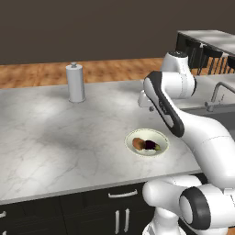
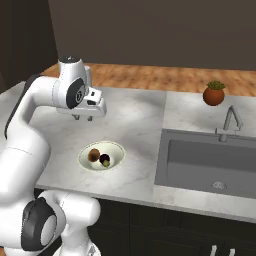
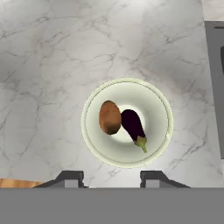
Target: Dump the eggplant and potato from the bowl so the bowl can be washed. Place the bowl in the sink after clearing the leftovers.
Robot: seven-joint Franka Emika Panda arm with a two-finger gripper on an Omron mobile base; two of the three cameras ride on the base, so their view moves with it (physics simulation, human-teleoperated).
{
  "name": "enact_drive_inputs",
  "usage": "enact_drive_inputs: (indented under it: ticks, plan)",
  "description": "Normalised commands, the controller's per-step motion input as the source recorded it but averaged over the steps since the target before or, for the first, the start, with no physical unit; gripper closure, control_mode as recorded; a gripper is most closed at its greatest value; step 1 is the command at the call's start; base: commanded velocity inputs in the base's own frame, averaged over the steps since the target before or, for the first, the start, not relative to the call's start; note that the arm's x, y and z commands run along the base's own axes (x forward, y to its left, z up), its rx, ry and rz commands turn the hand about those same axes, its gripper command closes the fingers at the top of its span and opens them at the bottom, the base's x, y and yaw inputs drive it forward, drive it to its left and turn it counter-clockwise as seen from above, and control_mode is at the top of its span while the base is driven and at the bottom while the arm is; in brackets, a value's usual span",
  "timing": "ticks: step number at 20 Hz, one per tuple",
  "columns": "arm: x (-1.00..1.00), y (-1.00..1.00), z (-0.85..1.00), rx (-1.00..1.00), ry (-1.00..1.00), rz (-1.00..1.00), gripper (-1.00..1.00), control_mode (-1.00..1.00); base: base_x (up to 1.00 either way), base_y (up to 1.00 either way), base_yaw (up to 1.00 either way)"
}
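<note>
The cream-white bowl (image 1: 159,136) (image 2: 116,150) (image 3: 127,85) rests on the marble counter near its front edge, left of the sink (image 2: 200,162) (image 1: 219,114). Inside it the brown-orange potato (image 1: 138,143) (image 2: 93,155) (image 3: 110,117) and the dark purple eggplant (image 1: 151,145) (image 2: 105,160) (image 3: 132,124) lie side by side, touching. My gripper (image 2: 82,118) (image 1: 150,108) (image 3: 110,178) hangs well above the bowl, pointing down, open and holding nothing.
A silver faucet (image 2: 230,121) (image 1: 218,93) stands behind the sink, with a terracotta plant pot (image 2: 214,94) further back. A paper towel roll (image 1: 75,83) stands at the counter's far left. A wooden floor lies beyond the counter.
</note>
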Motion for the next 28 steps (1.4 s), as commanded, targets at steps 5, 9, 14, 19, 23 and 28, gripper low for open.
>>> enact_drive_inputs:
  ticks: [5, 9, 14, 19, 23, 28]
  plan:
    - [0.0, -0.02, -0.05, 0.0, 0.03, -0.01, -1.0, -1.0, 0.0, 0.0, 0.0]
    - [-0.01, -0.43, -0.23, 0.03, 0.01, -0.08, -1.0, -1.0, 0.0, 0.0, 0.0]
    - [0.0, -0.58, -0.32, 0.11, 0.06, -0.12, -1.0, -1.0, 0.0, 0.0, 0.0]
    - [0.0, -0.57, -0.42, 0.11, 0.06, -0.07, -1.0, -1.0, 0.0, 0.0, 0.0]
    - [0.0, -0.64, -0.54, 0.13, 0.06, -0.08, -1.0, -1.0, 0.0, 0.0, 0.0]
    - [0.0, -0.51, -0.54, 0.08, 0.07, -0.11, -1.0, -1.0, 0.0, 0.0, 0.0]
